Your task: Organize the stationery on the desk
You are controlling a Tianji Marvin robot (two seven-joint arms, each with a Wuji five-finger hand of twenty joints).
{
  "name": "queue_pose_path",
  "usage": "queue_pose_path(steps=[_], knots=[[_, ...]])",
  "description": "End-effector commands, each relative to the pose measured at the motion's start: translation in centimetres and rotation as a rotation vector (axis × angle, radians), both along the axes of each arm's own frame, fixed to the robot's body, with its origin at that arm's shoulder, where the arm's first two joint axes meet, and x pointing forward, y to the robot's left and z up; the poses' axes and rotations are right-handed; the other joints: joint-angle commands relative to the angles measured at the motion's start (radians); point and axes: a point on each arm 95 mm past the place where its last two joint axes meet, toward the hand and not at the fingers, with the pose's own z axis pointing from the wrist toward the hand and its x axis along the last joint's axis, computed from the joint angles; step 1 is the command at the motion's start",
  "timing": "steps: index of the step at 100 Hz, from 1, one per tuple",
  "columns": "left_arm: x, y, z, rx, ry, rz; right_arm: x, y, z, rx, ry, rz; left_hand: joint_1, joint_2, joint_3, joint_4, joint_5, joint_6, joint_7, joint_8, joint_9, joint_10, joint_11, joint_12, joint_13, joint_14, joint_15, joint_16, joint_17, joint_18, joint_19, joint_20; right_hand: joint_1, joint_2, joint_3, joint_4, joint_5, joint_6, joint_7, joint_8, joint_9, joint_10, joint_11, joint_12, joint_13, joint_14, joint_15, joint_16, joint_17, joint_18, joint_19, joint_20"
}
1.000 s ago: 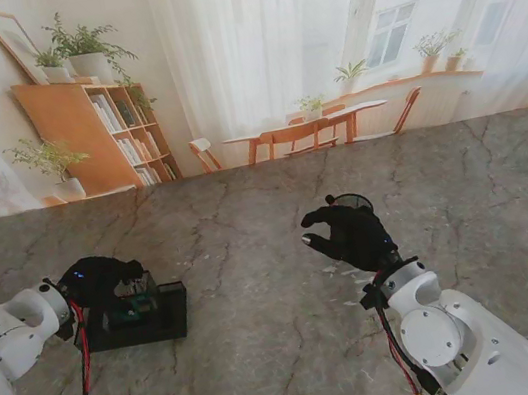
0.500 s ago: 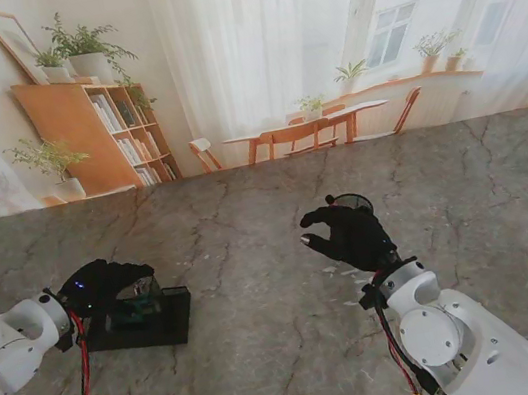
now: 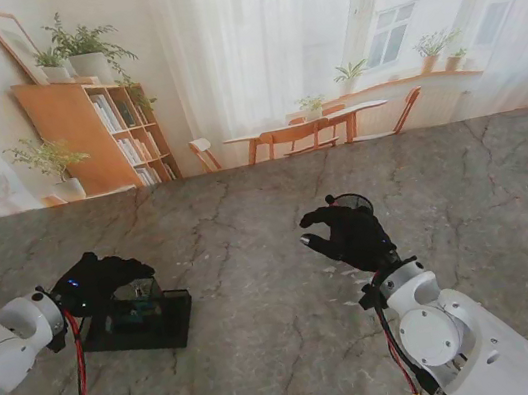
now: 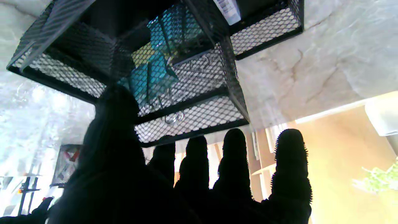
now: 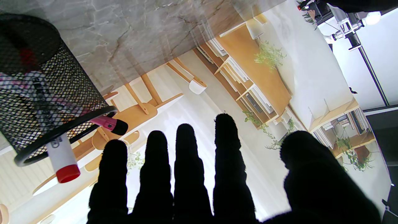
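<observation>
i see a grey marble-veined worktop (image 3: pixel 248 220) under everything. past its far edge hangs a printed backdrop: an orange bookshelf (image 3: pixel 96 129) with potted plants (far left), sheer white curtains (image 3: pixel 249 48), a wooden dining table with chairs (image 3: pixel 309 131).

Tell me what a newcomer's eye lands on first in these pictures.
Two black-gloved hands over grey marble: the left hand hovers at a black mesh organizer on the left, fingers spread. The right hand is open mid-table beside a round mesh pen cup holding a pink marker.
</observation>
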Motion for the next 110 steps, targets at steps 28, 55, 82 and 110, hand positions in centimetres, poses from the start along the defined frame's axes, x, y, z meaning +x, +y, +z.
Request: queue_pose_path(steps=[28, 55, 82, 110], knots=[[-0.5, -0.9, 4.5, -0.020, -0.096, -0.011, -0.2, -0.1, 0.0, -0.001, 0.002, -0.002, -0.232, 0.118, 0.013, -0.021, -0.100, 0.039, -0.075, -0.061, -0.092, 0.054, -0.044, -0.049, -0.121, 0.076, -0.063, -0.072, -0.085, 0.122, -0.116, -0.102, 0.006, 0.039, -0.019, 0.009, 0.013, 0.002, 0.006, 0.026, 0.008, -0.003, 0.016, 0.012, -0.018, -0.012, 0.005, 0.014, -0.010, -0.015, 0.013, 0.015], [-1.9, -4.3, 8.0, -0.137, -0.197, -0.016, -0.4, -0.4, 0.2, 0.004, -0.012, -0.017, -0.257, 0.168, 0.013, -0.024, -0.150, 0.068, -0.100, -0.094, -0.143, 0.079, -0.060, -0.080, -0.182, 0.097, -0.094, -0.121, -0.109, 0.121, -0.197, -0.155, 0.006, 0.038, -0.019, 0.009, 0.014, 0.001, 0.006, 0.026, 0.009, -0.003, 0.017, 0.012, -0.018, -0.012, 0.004, 0.014, -0.011, -0.014, 0.012, 0.014], [-3.5, -9.4, 6.5, -0.310, -0.268, 0.044, -0.8, -0.9, 0.7, 0.009, -0.040, -0.027, -0.230, 0.214, 0.013, -0.032, -0.127, 0.042, -0.085, -0.094, -0.128, 0.086, -0.055, -0.087, -0.196, 0.100, -0.096, -0.133, -0.120, 0.081, -0.223, -0.169, 0.007, 0.035, -0.018, 0.009, 0.009, -0.001, 0.004, 0.025, 0.008, -0.002, 0.016, 0.012, -0.017, -0.011, 0.004, 0.014, -0.010, -0.015, 0.012, 0.014], [-5.1, -11.9, 1.2, -0.389, -0.230, 0.133, -1.4, -1.5, 2.1, -0.020, -0.098, -0.021, -0.201, 0.222, 0.006, -0.037, -0.091, 0.031, -0.066, -0.085, -0.098, 0.084, -0.049, -0.084, -0.183, 0.093, -0.094, -0.134, -0.120, 0.050, -0.243, -0.162, 0.013, 0.001, -0.014, 0.010, -0.018, -0.006, -0.008, 0.021, 0.000, -0.007, 0.012, 0.010, -0.013, -0.010, 0.001, 0.014, -0.006, -0.007, 0.013, 0.015]])
